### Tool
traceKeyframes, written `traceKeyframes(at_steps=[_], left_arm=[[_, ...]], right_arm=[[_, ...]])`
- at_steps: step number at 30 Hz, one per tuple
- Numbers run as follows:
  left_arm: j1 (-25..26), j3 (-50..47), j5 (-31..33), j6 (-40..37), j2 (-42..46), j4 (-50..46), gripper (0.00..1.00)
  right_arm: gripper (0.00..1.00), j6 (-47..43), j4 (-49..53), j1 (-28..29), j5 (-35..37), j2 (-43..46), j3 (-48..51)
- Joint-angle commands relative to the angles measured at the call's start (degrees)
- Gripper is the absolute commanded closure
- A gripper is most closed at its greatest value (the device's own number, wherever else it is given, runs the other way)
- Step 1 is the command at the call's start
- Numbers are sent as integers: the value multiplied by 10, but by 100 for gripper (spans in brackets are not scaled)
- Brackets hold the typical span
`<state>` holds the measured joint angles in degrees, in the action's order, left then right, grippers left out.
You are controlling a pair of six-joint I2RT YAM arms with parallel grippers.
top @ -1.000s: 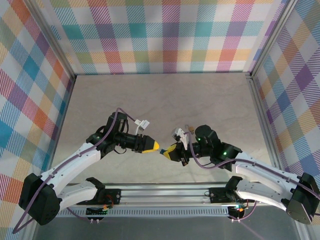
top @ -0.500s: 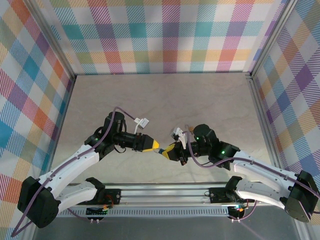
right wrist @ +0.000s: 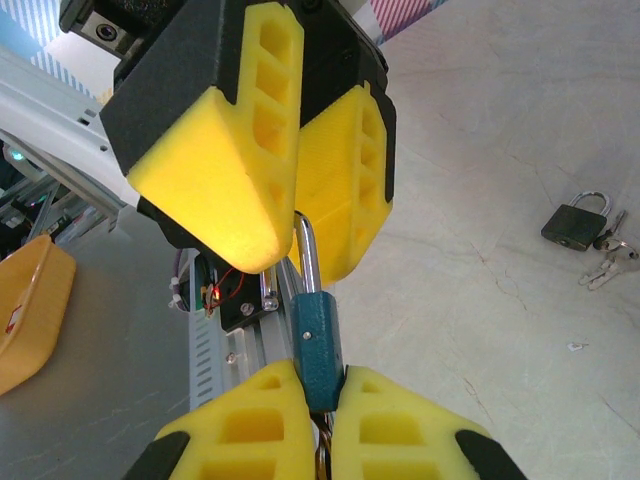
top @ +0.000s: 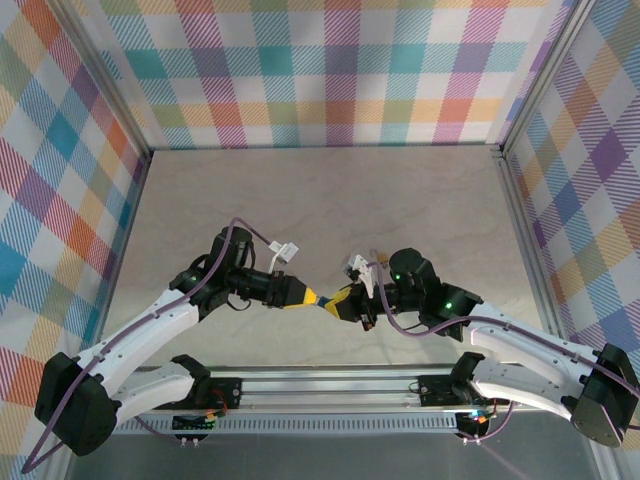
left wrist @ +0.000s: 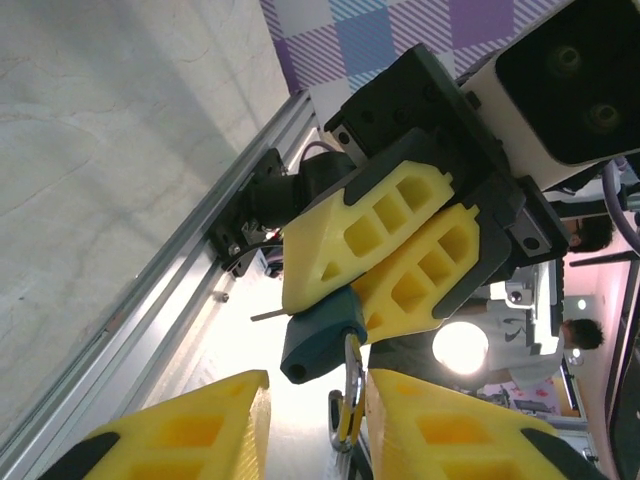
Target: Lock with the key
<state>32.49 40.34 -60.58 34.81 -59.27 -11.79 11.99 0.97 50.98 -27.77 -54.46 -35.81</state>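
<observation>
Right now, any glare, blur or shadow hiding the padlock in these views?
Left wrist: strong backlight; a round lamp blows out the area behind the teal padlock, and its shackle is partly washed out. Right wrist: even light, teal padlock sharp, second padlock on the table readable. Top external: flat light, soft shadows, padlock too small for detail.

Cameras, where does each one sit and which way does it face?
Top external: above and behind the arms, looking down at the table; both arms show, left end effector facing right end effector.
Left wrist: looks past left fingers at the right end effector gripping the padlock.
Right wrist: looks past right fingers at the left end effector; second padlock beyond.
Shared: both wrist views show the padlock.
</observation>
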Motion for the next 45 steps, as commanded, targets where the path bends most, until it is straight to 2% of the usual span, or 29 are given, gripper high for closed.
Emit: traceKeyframes(at_steps=[1,7,13,19,23,25,26,35,45], left_arm=[[2,16,-1,-16,12,-15,71],[2,19,6,-27,23,-33,72],[2,23,10,-33,20,-36,80],[2,26,11,-37,19,-36,84],[2,25,11,-37,21,-36,90],[2,23,13,-38,23,-36,99],[2,22,15,-39,24,-36,100],[15,32,34,-71,24,-88,100],[21,32,48,-76,30,-90,100]], right_arm=[[100,5,-8,-2,-18,9,-16],[100,10,-5,-2,-25,11,-17],[100,20,-4,-3,-50,9,-21],[100,26,-4,-3,-66,6,-23],[100,31,-11,-3,-76,4,-23],[100,36,-17,-4,-89,1,-25],[100,39,-17,-4,-94,1,-28],[100,82,-32,-18,-138,18,-32],[100,137,-48,-21,-183,-1,-54]])
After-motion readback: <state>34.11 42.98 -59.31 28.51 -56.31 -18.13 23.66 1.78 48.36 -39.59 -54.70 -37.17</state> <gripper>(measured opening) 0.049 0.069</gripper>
